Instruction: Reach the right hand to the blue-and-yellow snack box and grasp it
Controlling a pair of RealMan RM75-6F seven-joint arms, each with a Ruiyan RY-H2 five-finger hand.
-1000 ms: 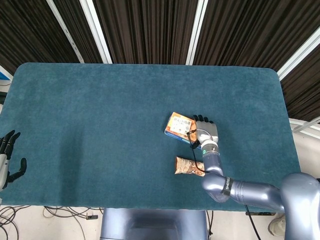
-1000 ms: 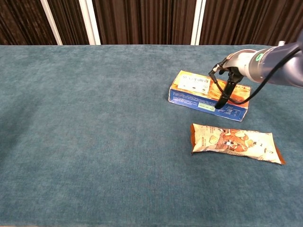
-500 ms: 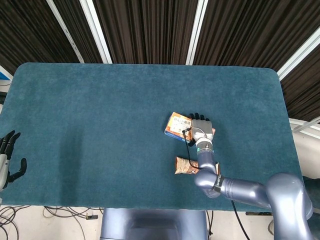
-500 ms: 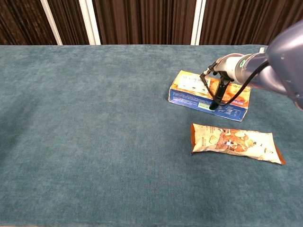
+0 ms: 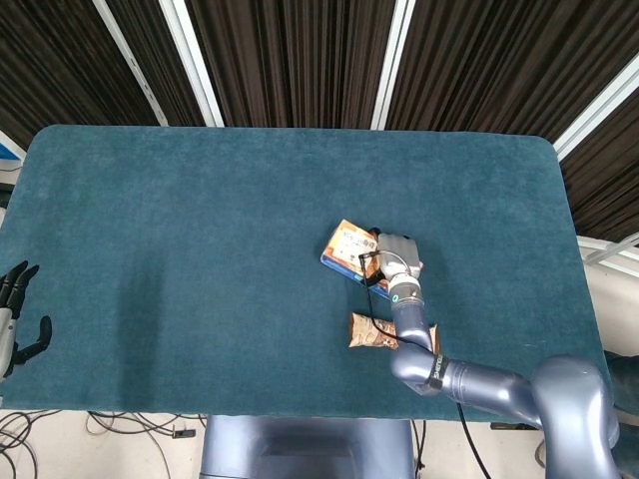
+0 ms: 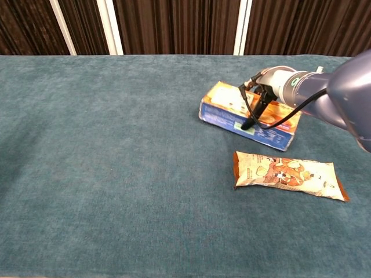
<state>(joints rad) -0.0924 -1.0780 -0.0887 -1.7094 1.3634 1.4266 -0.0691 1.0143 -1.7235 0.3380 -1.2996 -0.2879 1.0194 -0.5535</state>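
The blue-and-yellow snack box (image 5: 343, 245) (image 6: 223, 119) lies right of the table's middle, its left end turned slightly toward the far side. My right hand (image 5: 396, 253) (image 6: 259, 99) sits over the box's right half and grips it. Dark fingers curl over the far edge, and a fingertip (image 6: 247, 123) presses the blue front face. My left hand (image 5: 14, 313) hangs off the table's left edge with its fingers spread, holding nothing. It shows only in the head view.
A brown snack pouch (image 5: 373, 332) (image 6: 285, 174) lies flat just in front of the box, under my right forearm in the head view. The teal cloth table (image 5: 200, 220) (image 6: 116, 150) stretches wide to the left. Dark curtains stand behind.
My right hand slid left along the box and closed around it. The box has shifted left and turned a little. The left hand has not moved.
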